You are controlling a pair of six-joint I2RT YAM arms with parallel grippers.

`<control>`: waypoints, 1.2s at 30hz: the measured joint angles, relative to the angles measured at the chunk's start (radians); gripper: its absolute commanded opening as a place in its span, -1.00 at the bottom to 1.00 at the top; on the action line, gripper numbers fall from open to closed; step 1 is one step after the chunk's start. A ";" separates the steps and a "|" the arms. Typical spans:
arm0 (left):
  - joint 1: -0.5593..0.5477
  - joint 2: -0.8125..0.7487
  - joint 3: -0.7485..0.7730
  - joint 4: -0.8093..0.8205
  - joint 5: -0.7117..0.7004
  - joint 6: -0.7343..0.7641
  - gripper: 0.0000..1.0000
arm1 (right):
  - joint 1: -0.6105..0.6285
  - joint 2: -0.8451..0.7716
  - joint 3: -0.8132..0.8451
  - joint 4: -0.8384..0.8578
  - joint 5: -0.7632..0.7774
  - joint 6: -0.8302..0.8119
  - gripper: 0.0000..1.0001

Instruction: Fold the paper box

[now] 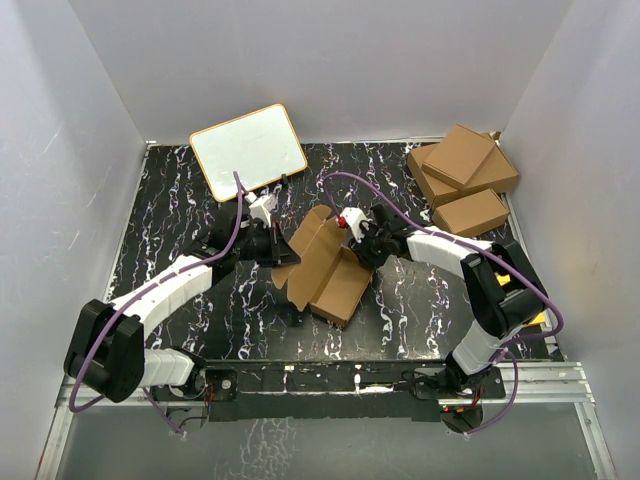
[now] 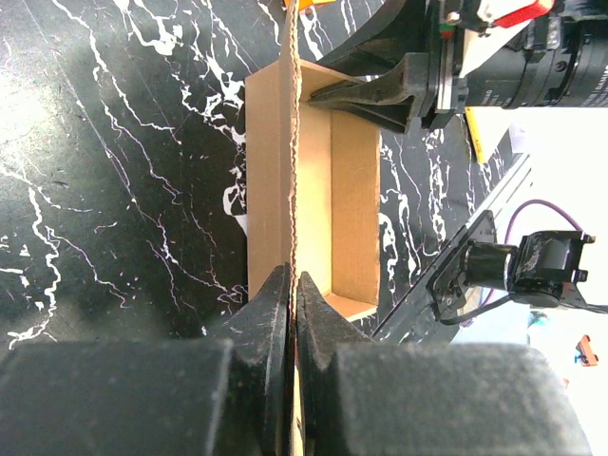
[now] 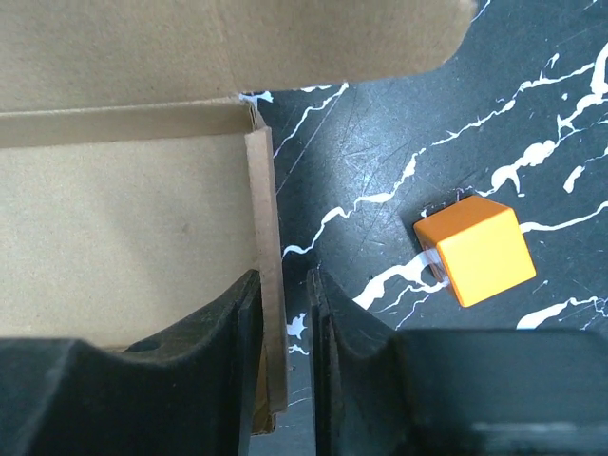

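The paper box [image 1: 327, 272] is plain brown cardboard, half formed, lying mid-table with one flap raised at its far side. My left gripper [image 1: 284, 251] is at the box's left side. In the left wrist view it [image 2: 293, 281] is shut on the thin edge of an upright flap, beside the open tray of the box [image 2: 353, 190]. My right gripper [image 1: 356, 248] is at the box's far right corner. In the right wrist view its jaws [image 3: 283, 281] straddle a side wall [image 3: 263, 218]: the wall rests against the left finger, with a gap to the right finger.
A white board [image 1: 248, 150] lies at the back left. Three larger brown cartons [image 1: 462, 172] are stacked at the back right. A small orange cube [image 3: 478, 250] sits on the black marbled table [image 1: 180, 210] just right of the right gripper.
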 measured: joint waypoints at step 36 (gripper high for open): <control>0.000 0.031 0.041 -0.039 0.000 0.039 -1.00 | 0.031 -0.004 -0.001 0.054 0.054 0.003 -0.77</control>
